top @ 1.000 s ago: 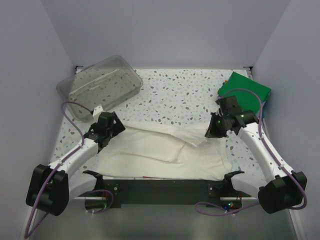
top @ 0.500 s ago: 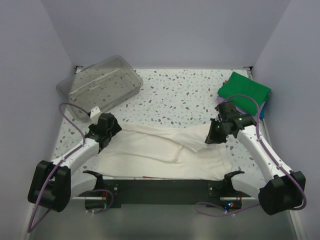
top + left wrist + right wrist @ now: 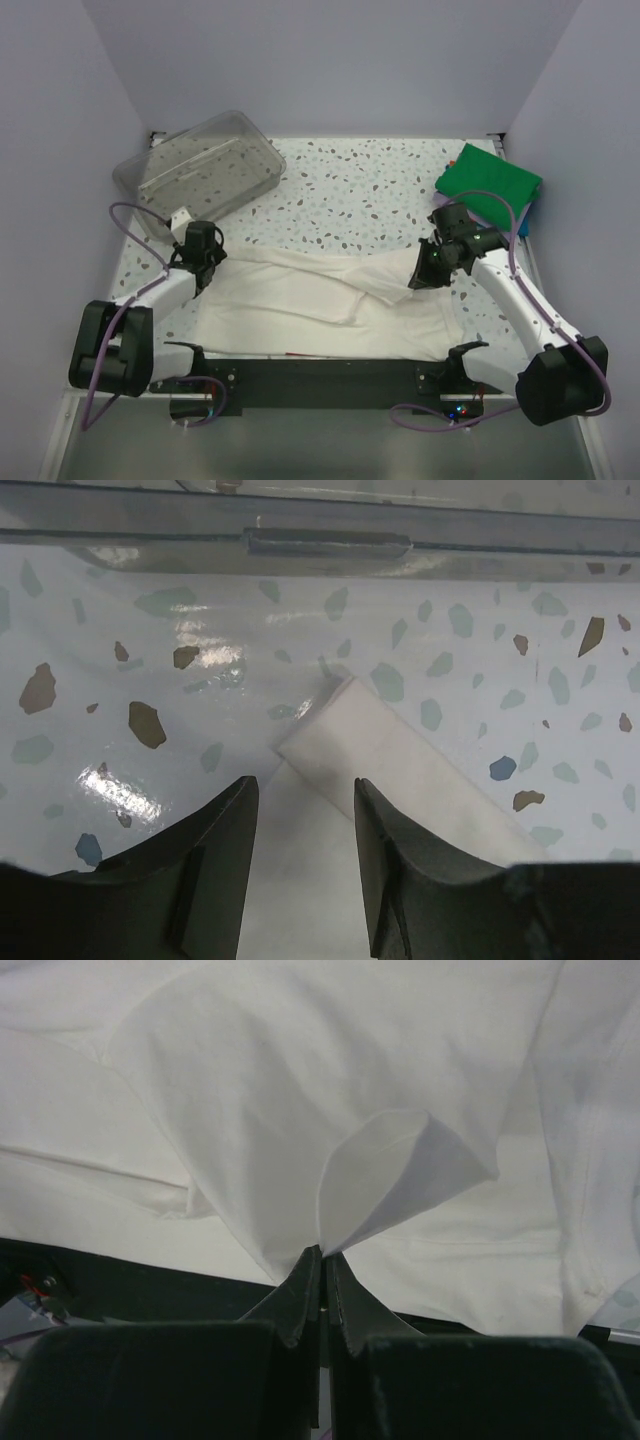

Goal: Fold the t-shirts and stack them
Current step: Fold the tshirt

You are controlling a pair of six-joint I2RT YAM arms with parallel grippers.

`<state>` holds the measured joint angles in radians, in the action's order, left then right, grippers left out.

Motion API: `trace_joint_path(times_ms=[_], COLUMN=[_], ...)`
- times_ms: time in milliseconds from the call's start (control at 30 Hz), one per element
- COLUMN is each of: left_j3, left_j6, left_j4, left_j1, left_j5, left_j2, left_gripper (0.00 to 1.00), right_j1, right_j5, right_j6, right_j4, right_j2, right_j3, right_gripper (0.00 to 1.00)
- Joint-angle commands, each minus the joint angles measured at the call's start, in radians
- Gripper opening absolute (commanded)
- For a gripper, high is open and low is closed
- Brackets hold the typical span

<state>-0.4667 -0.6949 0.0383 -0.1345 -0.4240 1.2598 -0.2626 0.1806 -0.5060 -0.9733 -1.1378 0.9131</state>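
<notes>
While right jaws pinch its edge, the t-shirt point(image 3: 320, 300) drapes.

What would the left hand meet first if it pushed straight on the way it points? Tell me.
The left hand would most likely meet the cream-white shirt, whose folded edge lies between its fingers; the clear tub sits farther ahead, though depth is unclear.

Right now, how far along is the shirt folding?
Done: a folded green shirt lies at the far right. In hand: the white shirt is spread along the near edge with one part turned over onto it. The right gripper pinches a fold of it, and the left gripper straddles its left corner, jaws apart. Left: finish folding the white shirt and stack it on the green shirt.
</notes>
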Motion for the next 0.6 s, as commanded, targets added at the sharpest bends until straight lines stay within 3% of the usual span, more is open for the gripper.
trace_joint_path(times_ms=[0,567], left_j3=[-0.033,-0.072], left_j6=[0.047,0.040], left_j4=[0.100,0.095], left_j1=[0.007,0.015], left_j5=[0.005,-0.013], left_j2=[0.045,0.133], left_gripper=[0.47,0.46], right_j1=[-0.003,-0.004], right_j5=[0.031,0.034], right_j6=[-0.005,-0.002], right_j4=[0.021,0.027], right_j2=[-0.011,-0.033], right_j3=[0.004,0.007], right_gripper=[0.00,0.00])
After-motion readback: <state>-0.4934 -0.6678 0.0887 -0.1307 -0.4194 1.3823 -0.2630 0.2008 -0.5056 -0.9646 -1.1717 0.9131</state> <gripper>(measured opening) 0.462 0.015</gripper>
